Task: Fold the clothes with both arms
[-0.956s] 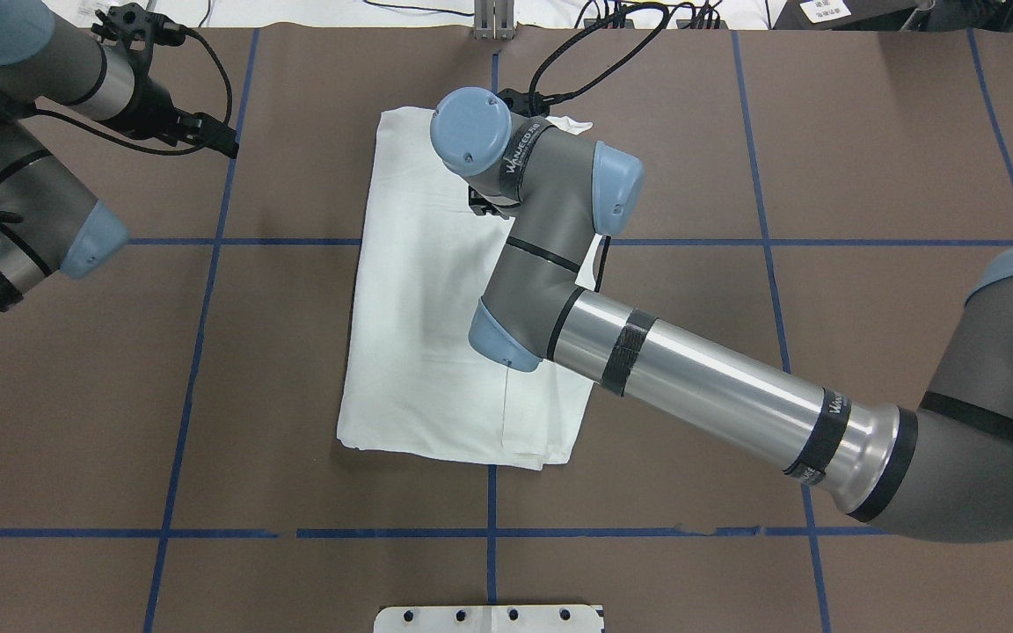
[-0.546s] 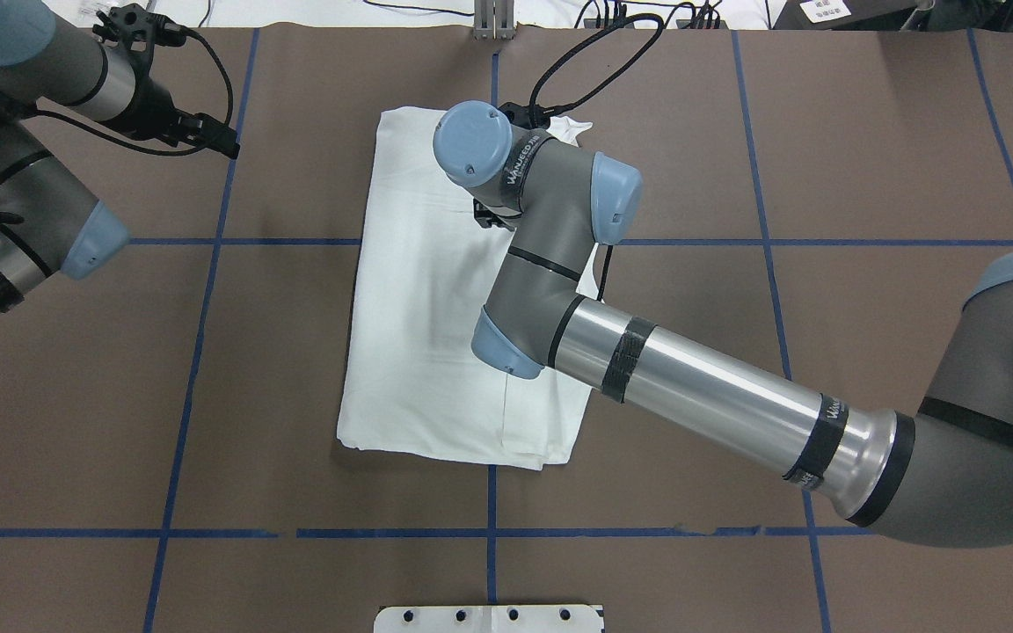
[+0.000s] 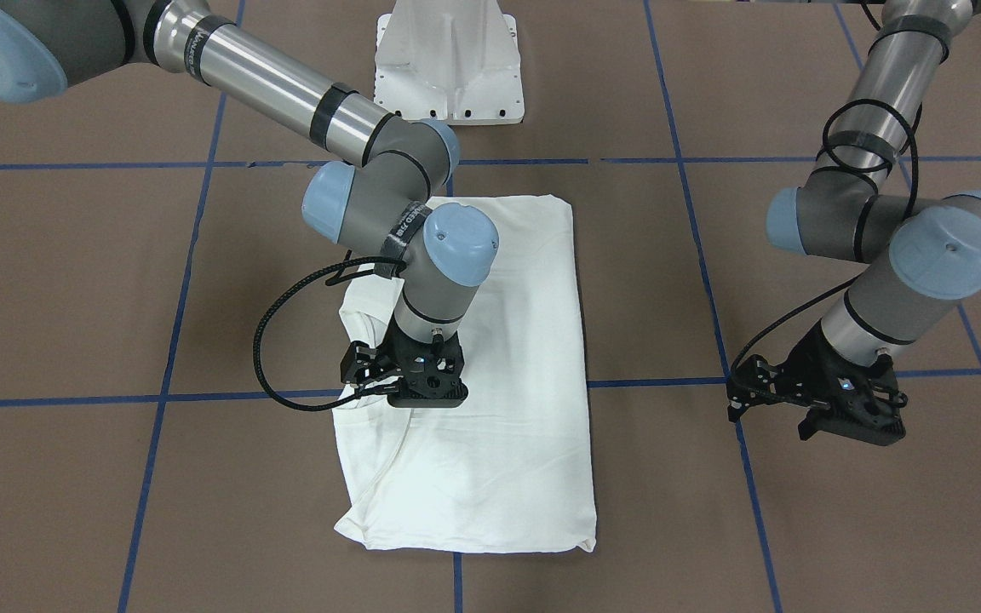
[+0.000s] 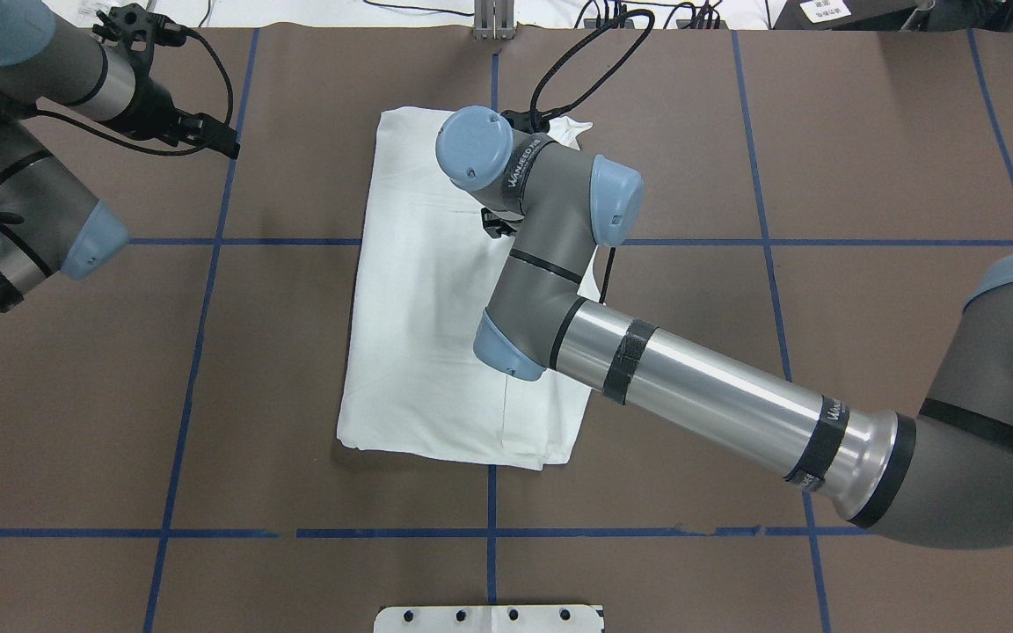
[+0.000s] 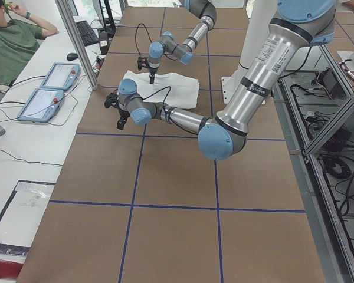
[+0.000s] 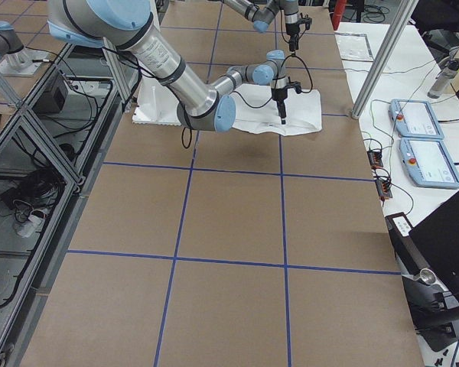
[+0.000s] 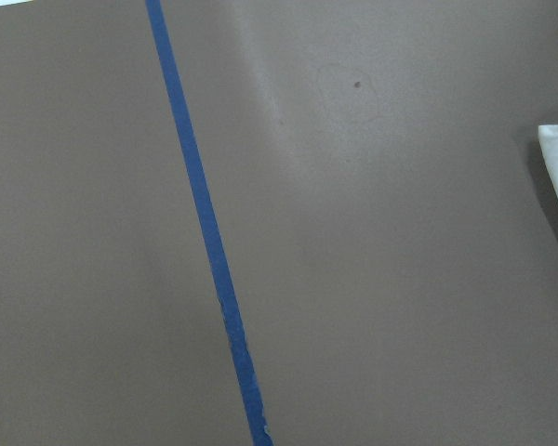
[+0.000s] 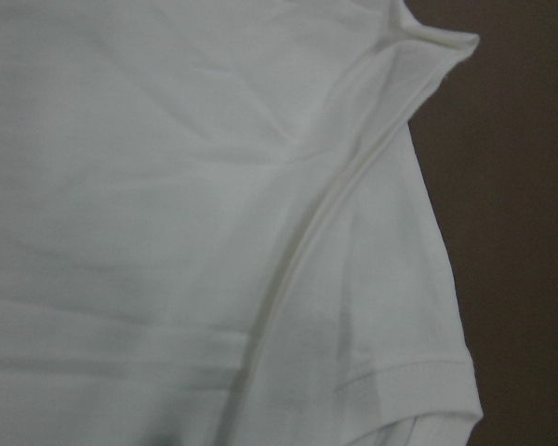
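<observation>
Overhead exterior view: the T-shirt [image 4: 419,334] is seen folded into 1 long strip on the table [image 4: 867,132], its long axis running straight away from the robot's base [image 3: 448,68].
Right gripper: the right gripper [image 3: 427,393] is held fingers-down over the far half of the strip, a little right of its midline. Contact with the cloth cannot be judged, but the fingers are apart.
Left gripper: the left gripper [image 3: 852,421] is held over bare table, well apart from the strip on its left. Its finger state cannot be told.
Nearer arm: the right, clearly.
Likely move: a fold across the long axis is judged to need both grippers, so the left gripper would have to be brought in.
Right wrist view: a raised seam [image 8: 325,214] and a hemmed edge [image 8: 400,372] are shown close below, both hidden in the overhead view.
Left wrist view: only a blue tape line [image 7: 205,242] and 1 corner of the T-shirt are caught.
</observation>
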Robot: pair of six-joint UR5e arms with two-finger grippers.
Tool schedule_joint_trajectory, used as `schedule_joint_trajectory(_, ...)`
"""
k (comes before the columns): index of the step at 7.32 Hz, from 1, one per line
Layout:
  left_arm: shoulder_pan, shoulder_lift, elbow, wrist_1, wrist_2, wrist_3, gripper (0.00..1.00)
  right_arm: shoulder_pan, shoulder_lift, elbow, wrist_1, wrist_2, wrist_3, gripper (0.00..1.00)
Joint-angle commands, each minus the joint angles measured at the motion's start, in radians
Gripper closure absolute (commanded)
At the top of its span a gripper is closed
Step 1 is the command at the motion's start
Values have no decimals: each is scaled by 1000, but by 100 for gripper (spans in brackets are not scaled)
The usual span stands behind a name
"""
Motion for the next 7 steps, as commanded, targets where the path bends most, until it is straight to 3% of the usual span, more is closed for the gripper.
schedule_joint_trajectory(1,0,0,1,0,0,0,0,12,-1,1,-26,-2,-59,0)
schedule_joint_trajectory(4,0,0,-4,0,0,0,0,62,-42,59,-141,-3,-241,0)
schedule_joint_trajectory(7,0,0,-7,0,0,-6,0,102,-147,139,-128,0,-342,0)
